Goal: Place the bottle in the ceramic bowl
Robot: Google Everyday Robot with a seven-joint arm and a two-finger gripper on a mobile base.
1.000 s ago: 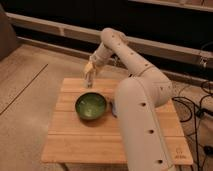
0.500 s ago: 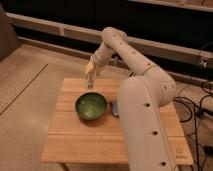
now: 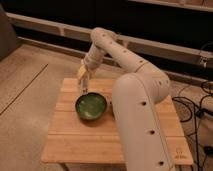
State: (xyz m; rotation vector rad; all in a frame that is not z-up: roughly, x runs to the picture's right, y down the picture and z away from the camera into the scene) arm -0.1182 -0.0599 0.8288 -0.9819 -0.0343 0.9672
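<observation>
The green ceramic bowl (image 3: 91,106) sits on the wooden table (image 3: 75,145), left of its middle. My gripper (image 3: 84,83) hangs above the table's far left part, just behind and above the bowl's far rim. It is shut on the pale yellowish bottle (image 3: 81,72), which is held off the table and apart from the bowl. The lower end of the bottle is hard to tell from the fingers. My white arm (image 3: 135,100) reaches from the front right across the table and hides the table's right middle.
The table stands on a pale floor (image 3: 25,100). A dark wall with a light ledge (image 3: 45,25) runs behind it. Cables (image 3: 197,107) lie on the floor at the right. The table's front edge (image 3: 85,159) is near the bottom of the view.
My gripper with the bottle has shifted slightly left, toward the bowl's far rim. The bowl has not moved.
</observation>
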